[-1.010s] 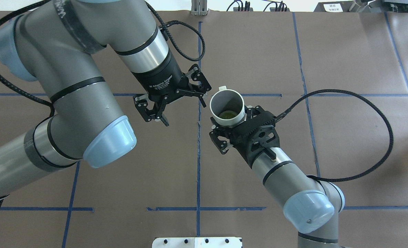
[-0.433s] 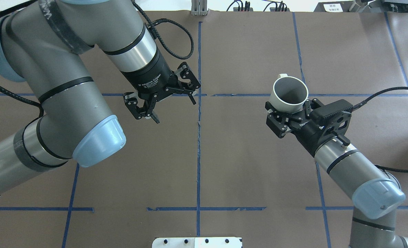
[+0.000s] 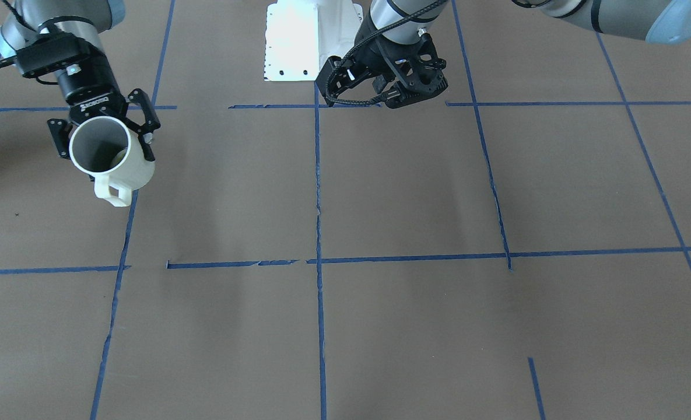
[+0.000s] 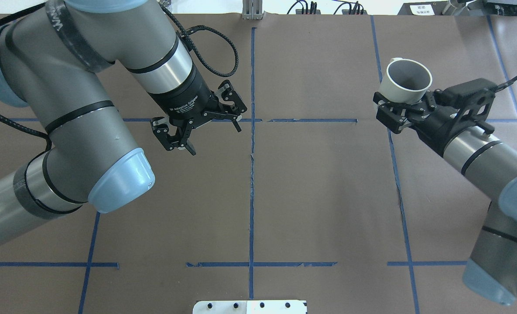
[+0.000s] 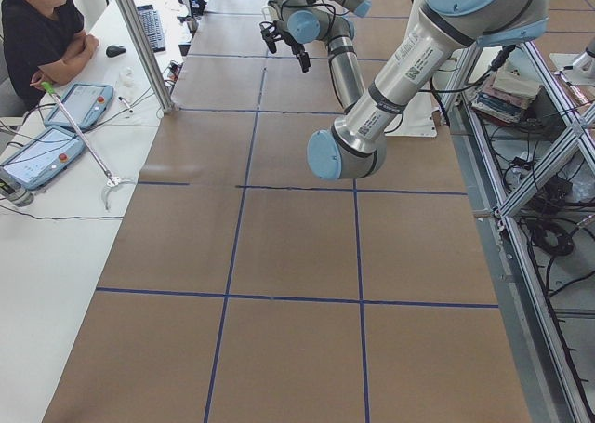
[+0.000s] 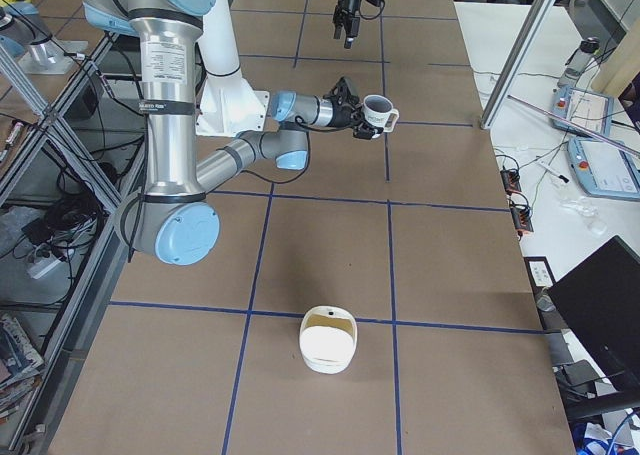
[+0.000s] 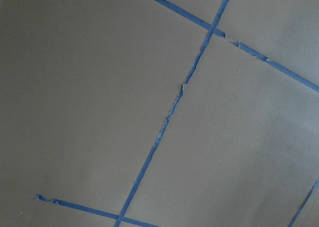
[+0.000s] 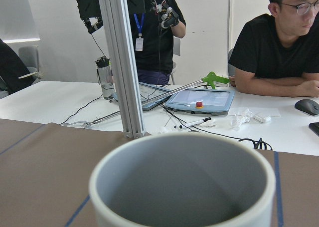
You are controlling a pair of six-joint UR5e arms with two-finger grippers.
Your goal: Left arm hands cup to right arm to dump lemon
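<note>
The white cup (image 4: pixel 409 80) with a grey inside is held above the table at the far right, tilted with its handle pointing away from the robot. My right gripper (image 4: pixel 405 107) is shut on its lower body. The cup also shows in the front view (image 3: pixel 129 169), in the right side view (image 6: pixel 378 110) and up close in the right wrist view (image 8: pixel 182 187). A pale yellowish patch (image 3: pixel 120 156) sits low inside the cup; I cannot tell whether it is the lemon. My left gripper (image 4: pixel 214 139) hangs open and empty left of the centre tape line, far from the cup.
The brown table has a grid of blue tape lines (image 4: pixel 251 174). A white base plate (image 4: pixel 249 306) sits at the near edge. A white container (image 6: pixel 328 340) stands on the table towards the right end. Operators sit beyond the far edge (image 8: pixel 284 52).
The right arm has carried the cup from the table's centre to the far right and further back. The left gripper has stayed open and drawn back a little to the left.
</note>
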